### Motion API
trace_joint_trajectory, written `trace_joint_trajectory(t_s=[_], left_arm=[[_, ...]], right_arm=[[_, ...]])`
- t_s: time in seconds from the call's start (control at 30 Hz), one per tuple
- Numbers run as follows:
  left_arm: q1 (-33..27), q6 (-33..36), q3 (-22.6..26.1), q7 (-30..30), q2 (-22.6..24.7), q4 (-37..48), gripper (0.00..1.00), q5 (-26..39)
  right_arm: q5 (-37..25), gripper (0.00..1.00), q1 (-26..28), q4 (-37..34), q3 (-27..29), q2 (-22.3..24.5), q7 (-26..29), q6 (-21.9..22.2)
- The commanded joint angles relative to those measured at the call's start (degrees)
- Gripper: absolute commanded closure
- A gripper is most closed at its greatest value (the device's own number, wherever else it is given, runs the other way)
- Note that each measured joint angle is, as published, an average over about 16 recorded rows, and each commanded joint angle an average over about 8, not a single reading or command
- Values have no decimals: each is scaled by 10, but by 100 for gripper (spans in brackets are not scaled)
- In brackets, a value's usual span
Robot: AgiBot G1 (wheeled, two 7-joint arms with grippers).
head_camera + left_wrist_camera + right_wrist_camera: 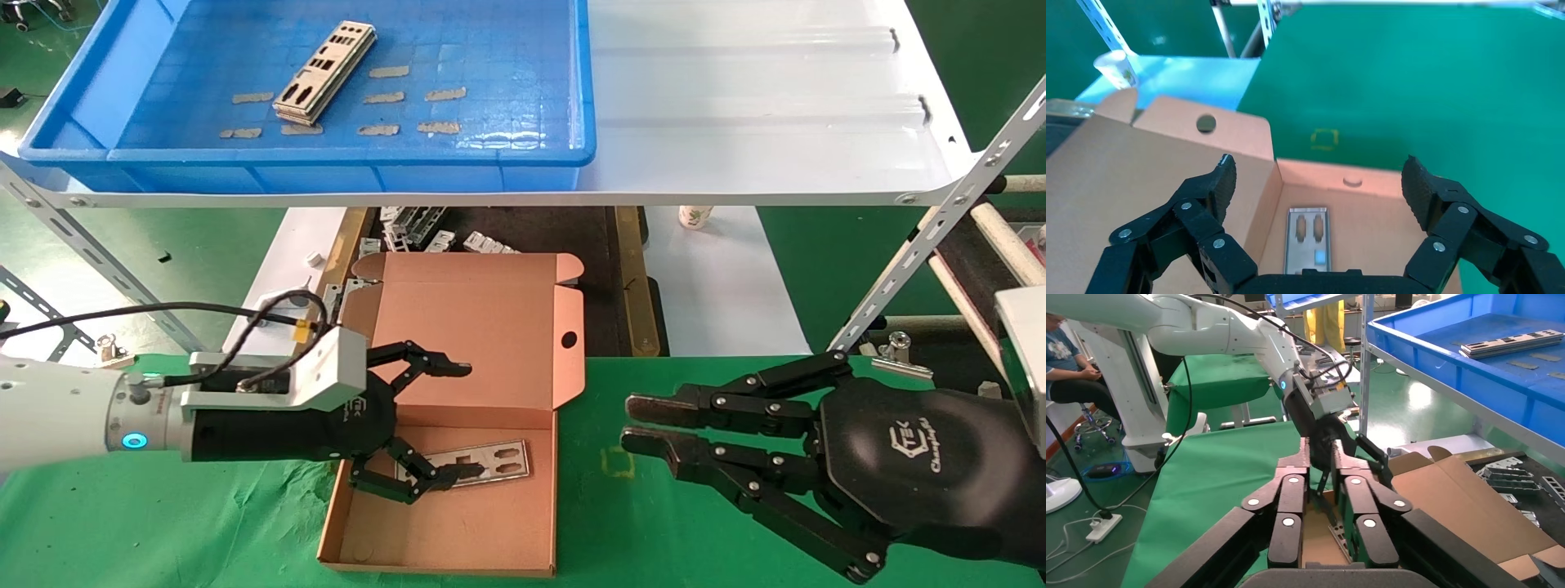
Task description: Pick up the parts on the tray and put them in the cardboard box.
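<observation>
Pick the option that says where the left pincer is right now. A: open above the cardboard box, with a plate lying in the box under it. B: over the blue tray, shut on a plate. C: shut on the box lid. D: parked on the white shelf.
A: the left pincer is spread open over the cardboard box, and a plate lies flat on the box floor beneath it, free of the fingers.

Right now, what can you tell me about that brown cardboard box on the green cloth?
The cardboard box is a shallow brown corrugated mailer, lying open on the green cloth. Its hinged lid, with side flaps and a round hole, leans back. One metal plate lies flat inside. The left gripper hovers over it, fingers spread wide.
</observation>
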Motion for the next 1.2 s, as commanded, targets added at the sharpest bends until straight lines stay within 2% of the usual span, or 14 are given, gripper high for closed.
trace_joint_trajectory(t_s=[0.03,1.2], left_arm=[[9,1,-11,-14,-9,-20,0,-9],[173,14,-206,-266,-166,-376,0,-157]], right_arm=[[0,0,0,0,0,0,0,0],[0,0,0,0,0,0,0,0]])
